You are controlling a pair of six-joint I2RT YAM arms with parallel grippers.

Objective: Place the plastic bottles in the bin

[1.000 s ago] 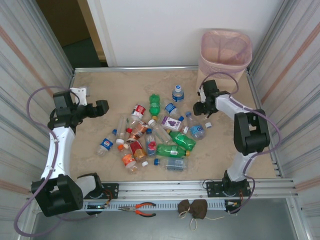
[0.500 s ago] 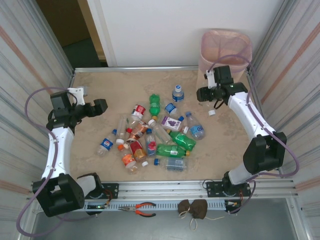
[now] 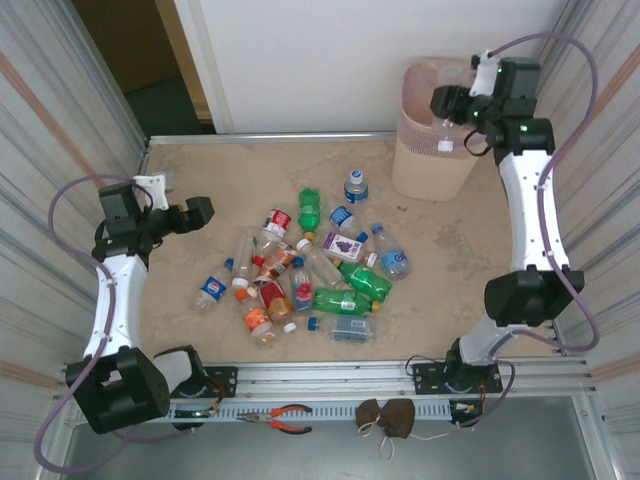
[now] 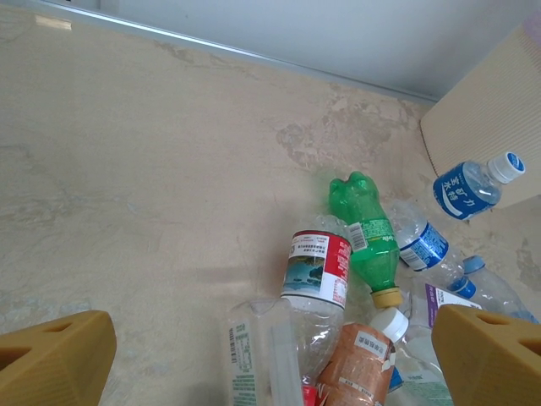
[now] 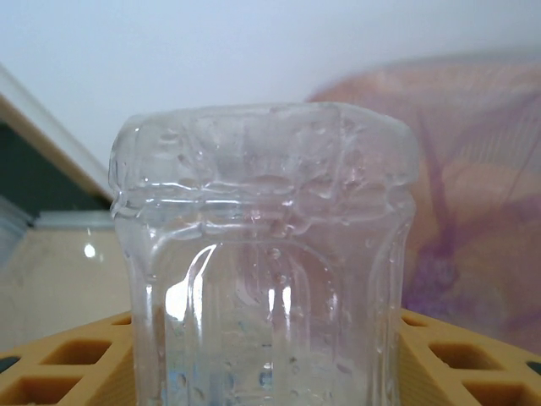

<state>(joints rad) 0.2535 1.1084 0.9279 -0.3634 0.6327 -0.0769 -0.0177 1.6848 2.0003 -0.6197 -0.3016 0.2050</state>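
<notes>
Clear bottle point(image 5: 266, 254) clamped in right end effector point(image 3: 452, 103), wrist close-up; overhead places it at bin point(image 3: 420, 175); left end effector point(image 3: 198, 212) wide, empty.

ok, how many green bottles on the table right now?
3. First green bottle lies at the far edge of the pile; second green bottle and third green bottle lie side by side at its near right. More may be hidden underneath.
</notes>
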